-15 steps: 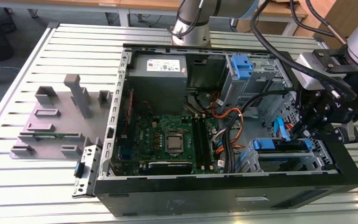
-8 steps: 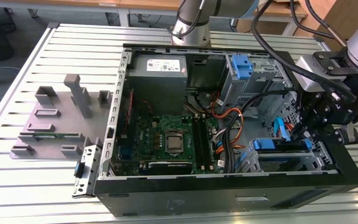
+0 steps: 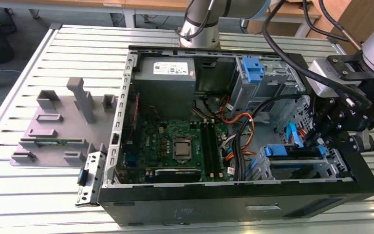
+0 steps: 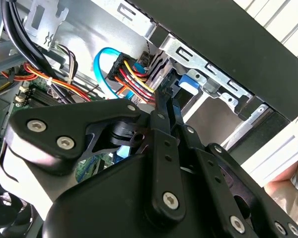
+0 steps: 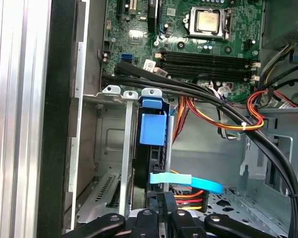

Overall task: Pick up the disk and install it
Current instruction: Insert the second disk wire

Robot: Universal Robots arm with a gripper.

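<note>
Gripper (image 5: 161,210), fingers drawn narrow with grip unconfirmed, sits at the disk (image 5: 152,130), which stands on edge in the drive cage (image 5: 114,94), evidently seating it.

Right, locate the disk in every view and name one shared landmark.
Exterior view: the disk sits in the lower drive cage, toward the exterior view's right.
First wrist view: the disk stands edge-on in the drive cage.
Second wrist view: its blue carrier peeks beside the drive cage.
Shared landmark: the light-blue cable.
</note>
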